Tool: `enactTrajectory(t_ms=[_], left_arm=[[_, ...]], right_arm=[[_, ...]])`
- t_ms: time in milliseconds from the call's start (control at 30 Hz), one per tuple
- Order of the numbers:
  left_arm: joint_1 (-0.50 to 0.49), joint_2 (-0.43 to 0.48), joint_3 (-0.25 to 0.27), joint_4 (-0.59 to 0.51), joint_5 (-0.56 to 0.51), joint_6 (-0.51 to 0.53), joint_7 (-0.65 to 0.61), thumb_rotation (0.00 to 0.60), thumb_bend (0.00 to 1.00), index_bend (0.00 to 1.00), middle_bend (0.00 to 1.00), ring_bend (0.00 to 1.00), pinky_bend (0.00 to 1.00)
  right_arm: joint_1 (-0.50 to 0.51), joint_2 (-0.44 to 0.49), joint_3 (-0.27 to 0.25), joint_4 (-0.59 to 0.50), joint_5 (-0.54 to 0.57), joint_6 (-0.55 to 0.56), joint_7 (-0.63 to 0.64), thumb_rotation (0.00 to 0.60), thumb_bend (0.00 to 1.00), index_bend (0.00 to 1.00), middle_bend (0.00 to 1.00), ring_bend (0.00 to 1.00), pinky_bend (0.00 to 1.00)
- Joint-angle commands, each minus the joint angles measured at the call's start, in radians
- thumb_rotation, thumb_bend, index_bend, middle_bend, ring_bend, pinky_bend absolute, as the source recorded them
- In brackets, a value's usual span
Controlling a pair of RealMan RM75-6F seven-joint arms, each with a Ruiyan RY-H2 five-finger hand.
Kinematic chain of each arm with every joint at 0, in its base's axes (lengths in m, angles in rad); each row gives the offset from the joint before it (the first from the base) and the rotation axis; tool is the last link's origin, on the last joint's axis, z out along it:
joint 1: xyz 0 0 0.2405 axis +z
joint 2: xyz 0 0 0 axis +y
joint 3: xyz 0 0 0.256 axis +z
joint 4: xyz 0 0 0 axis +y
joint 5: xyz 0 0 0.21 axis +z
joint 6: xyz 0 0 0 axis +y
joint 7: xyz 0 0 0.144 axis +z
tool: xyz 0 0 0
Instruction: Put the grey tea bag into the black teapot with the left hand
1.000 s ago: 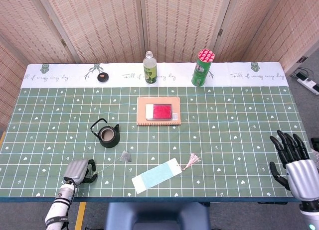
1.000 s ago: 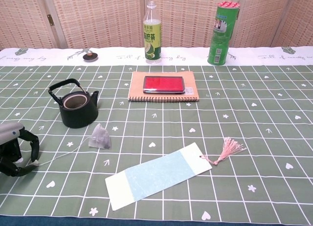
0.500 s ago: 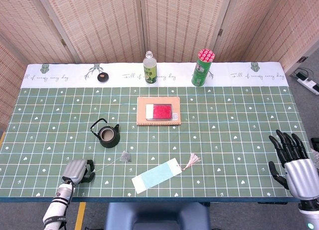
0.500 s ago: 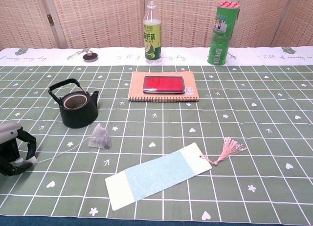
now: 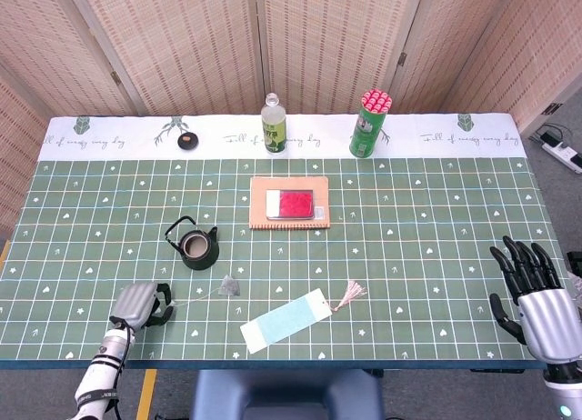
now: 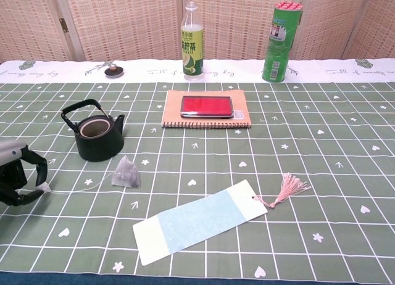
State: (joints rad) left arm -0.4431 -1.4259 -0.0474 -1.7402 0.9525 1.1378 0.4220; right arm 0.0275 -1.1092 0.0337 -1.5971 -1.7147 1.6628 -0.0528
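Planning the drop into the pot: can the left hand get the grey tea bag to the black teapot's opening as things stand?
Probably yes. The left hand pinches the string's tag, the grey tea bag lies just in front of the black teapot, whose lid is off. Only the raised handle may get in the way.

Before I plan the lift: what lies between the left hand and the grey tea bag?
Only the tea bag's string, running from left hand to grey tea bag; chest view.

The left robot hand [image 6: 18, 177] is cut off by the chest view's left edge. The right robot hand [image 5: 536, 297] runs past the head view's corner. The bottle [image 6: 192, 43] label's print is partly readable.
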Motion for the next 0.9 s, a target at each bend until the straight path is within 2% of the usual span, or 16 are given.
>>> enactTrajectory(t_ms=[33, 200, 500, 767, 900], left_arm=[[-0.011, 0.02, -0.031, -0.023, 0.019, 0.024, 0.0, 0.585, 0.49, 0.62, 1.0, 1.0, 1.0], [-0.034, 0.052, -0.088, -0.071, 0.042, 0.069, 0.027, 0.587, 0.49, 0.62, 1.0, 1.0, 1.0], [-0.12, 0.092, -0.185, -0.141, -0.016, 0.081, 0.138, 0.599, 0.49, 0.61, 1.0, 1.0, 1.0], [-0.237, 0.116, -0.268, -0.15, -0.13, 0.057, 0.264, 0.6, 0.5, 0.6, 1.0, 1.0, 1.0], [-0.274, 0.128, -0.294, -0.152, -0.174, 0.061, 0.29, 0.6, 0.51, 0.6, 1.0, 1.0, 1.0]], right_arm=[[-0.001, 0.002, 0.002, 0.0, 0.001, 0.004, 0.007, 0.6, 0.51, 0.0, 0.0, 0.0, 0.0], [-0.002, 0.007, 0.006, 0.002, 0.009, 0.007, 0.023, 0.6, 0.51, 0.0, 0.0, 0.0, 0.0], [0.004, 0.018, 0.014, 0.003, 0.039, -0.012, 0.054, 0.6, 0.51, 0.0, 0.0, 0.0, 0.0], [0.007, 0.03, 0.027, 0.005, 0.074, -0.023, 0.089, 0.6, 0.51, 0.0, 0.0, 0.0, 0.0], [0.009, 0.033, 0.034, 0.008, 0.091, -0.032, 0.104, 0.6, 0.51, 0.0, 0.0, 0.0, 0.0]])
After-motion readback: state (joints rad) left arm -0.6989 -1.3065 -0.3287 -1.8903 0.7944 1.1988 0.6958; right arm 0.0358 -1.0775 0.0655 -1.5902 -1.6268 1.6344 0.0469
